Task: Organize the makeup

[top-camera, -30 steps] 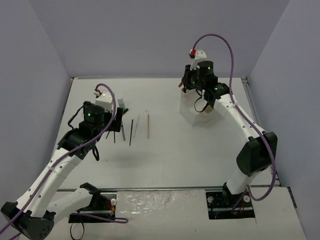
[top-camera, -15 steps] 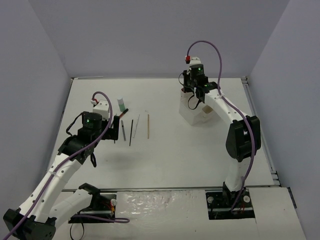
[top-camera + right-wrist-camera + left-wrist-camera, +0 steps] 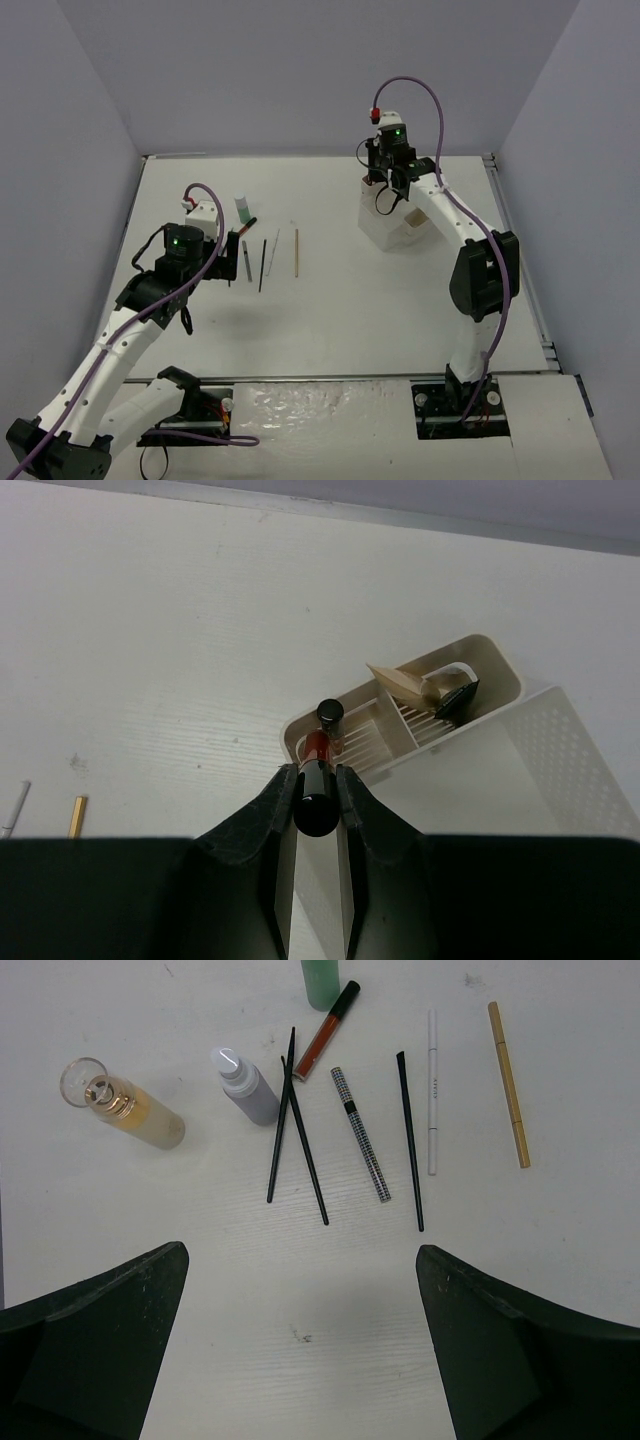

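The left wrist view shows the makeup on the table: an amber bottle (image 3: 125,1110), a grey bottle (image 3: 248,1088), a green bottle (image 3: 320,980), a red tube (image 3: 325,1028), two crossed black brushes (image 3: 285,1125), a checkered pencil (image 3: 360,1132), a black liner (image 3: 410,1140), a white pencil (image 3: 432,1090) and a tan pencil (image 3: 508,1080). My left gripper (image 3: 300,1250) hangs open just short of them and holds nothing. My right gripper (image 3: 317,772) is shut on a red tube with a black cap (image 3: 318,792). It holds the tube upright over the corner compartment of the white box (image 3: 560,750).
In the white box (image 3: 395,235), a black-capped item (image 3: 330,712) stands in the corner compartment. A tan piece (image 3: 405,683) and a black piece (image 3: 458,698) lie in the neighbouring one. From above, the green bottle (image 3: 241,208) and the pencil row (image 3: 263,262) lie right of my left gripper (image 3: 205,235).
My left arm has drawn back slightly toward the near side. My right gripper has moved to the box's far left corner. My left arm has been still for the last half second, while my right gripper moves slowly.
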Robot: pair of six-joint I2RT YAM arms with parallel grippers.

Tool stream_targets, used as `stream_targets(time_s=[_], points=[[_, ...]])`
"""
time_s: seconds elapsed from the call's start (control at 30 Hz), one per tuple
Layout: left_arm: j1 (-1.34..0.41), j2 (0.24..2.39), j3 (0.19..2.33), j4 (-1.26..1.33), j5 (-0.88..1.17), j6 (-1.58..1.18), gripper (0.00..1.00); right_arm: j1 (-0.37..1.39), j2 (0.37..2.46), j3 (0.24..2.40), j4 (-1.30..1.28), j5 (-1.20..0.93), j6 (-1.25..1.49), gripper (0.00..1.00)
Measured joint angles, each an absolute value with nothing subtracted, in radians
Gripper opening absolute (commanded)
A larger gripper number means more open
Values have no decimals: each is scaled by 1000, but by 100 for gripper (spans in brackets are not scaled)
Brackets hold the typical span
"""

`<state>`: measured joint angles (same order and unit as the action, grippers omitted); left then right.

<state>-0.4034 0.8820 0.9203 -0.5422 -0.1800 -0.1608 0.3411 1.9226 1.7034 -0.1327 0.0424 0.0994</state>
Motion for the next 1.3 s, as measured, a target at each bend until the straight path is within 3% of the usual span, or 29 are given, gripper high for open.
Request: stream_targets(time_s=[0.37,0.57,0.73,1.07,1.3], points=[[-403,890,920,-542,-180,-161,97,341,1998,1753,-186,83,95,0],[-403,891,920,-542,-180,-161,97,341,2025,1776,-206,90,90,40],[-403,901,920,-542,-177,-161,97,341,2025,1785,-212,95,87,61],[-403,936,922,-542,-141,-159,96,341,1979,1788,-222,60,94,79],[-403,1134,1068,-582,-97,-134,90,341,1625,1604,-214,-29,103,91]])
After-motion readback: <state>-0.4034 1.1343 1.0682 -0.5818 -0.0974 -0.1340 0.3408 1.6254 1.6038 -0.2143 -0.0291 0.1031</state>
